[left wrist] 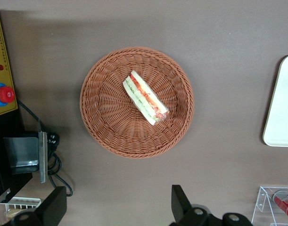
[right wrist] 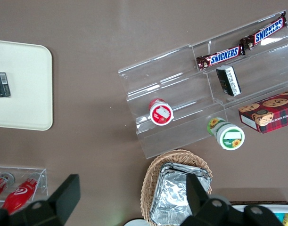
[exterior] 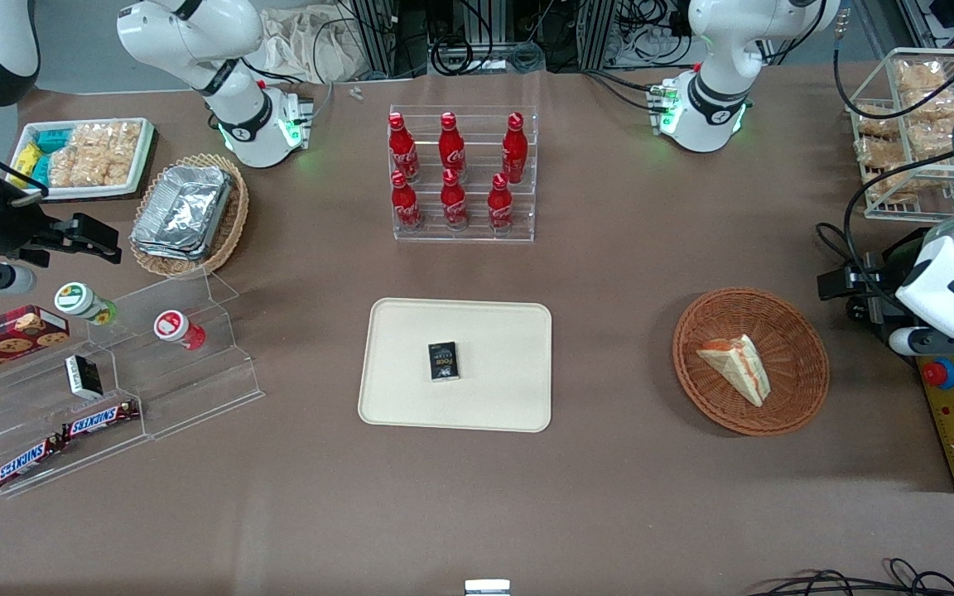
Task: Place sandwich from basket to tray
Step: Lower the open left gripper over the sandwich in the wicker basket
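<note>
The tool (left wrist: pixel 118 207) hangs high with jaws wide and empty. Below it the sandwich (left wrist: pixel 145 97) lies in the basket (left wrist: pixel 101 122). The wedge could slip from a skewed pinch, or land on the box (exterior: pixel 443 362) already on the tray (exterior: pixel 411 397).

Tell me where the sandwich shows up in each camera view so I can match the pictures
Front view: the sandwich lies in the round reddish-brown basket, toward the working arm's end of the table.
Left wrist view: sandwich in the basket; the open gripper hangs above the table beside the basket.
Right wrist view: not in it.
Shared landmark: the cream tray.
</note>
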Available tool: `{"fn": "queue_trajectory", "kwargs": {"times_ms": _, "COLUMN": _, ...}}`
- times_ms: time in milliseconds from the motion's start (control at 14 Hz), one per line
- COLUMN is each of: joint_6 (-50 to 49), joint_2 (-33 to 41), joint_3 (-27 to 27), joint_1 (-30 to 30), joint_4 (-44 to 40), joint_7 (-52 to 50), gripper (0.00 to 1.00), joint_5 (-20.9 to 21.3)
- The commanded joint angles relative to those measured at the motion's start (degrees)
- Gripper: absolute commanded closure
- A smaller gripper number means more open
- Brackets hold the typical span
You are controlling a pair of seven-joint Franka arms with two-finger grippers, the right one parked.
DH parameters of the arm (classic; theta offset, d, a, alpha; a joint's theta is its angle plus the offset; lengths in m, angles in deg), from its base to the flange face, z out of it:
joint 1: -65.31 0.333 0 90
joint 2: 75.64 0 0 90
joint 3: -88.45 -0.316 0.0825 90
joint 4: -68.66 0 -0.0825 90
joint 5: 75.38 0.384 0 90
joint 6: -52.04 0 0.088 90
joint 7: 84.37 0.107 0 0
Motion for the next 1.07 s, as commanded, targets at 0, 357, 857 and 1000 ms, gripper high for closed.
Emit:
{"fn": "queue_trajectory", "kwargs": {"times_ms": 0, "joint_6": -0.15, "joint_2": 0.09, "joint_3": -0.95, "joint_1": -0.13, "joint_4": -0.39, "joint_7": 0.12, "gripper": 0.0, "joint_5": -1.19}}
{"fn": "queue_trajectory", "kwargs": {"times_ms": 357, "joint_6": 6.51, "joint_2": -4.57, "joint_3": 1.25, "joint_1": -0.21, "joint_4": 0.83, "joint_7": -15.99, "gripper": 0.0, "joint_5": -1.01}}
{"fn": "queue_trajectory", "kwargs": {"times_ms": 857, "joint_6": 32.0, "joint_2": -11.06, "joint_3": 1.78, "joint_1": -0.21, "joint_4": 15.25, "joint_7": -45.55, "gripper": 0.0, "joint_5": 0.13}}
{"fn": "queue_trajectory", "kwargs": {"times_ms": 1000, "joint_6": 32.55, "joint_2": -12.13, "joint_3": 1.78, "joint_1": -0.21, "joint_4": 15.51, "joint_7": -48.21, "gripper": 0.0, "joint_5": 0.13}}
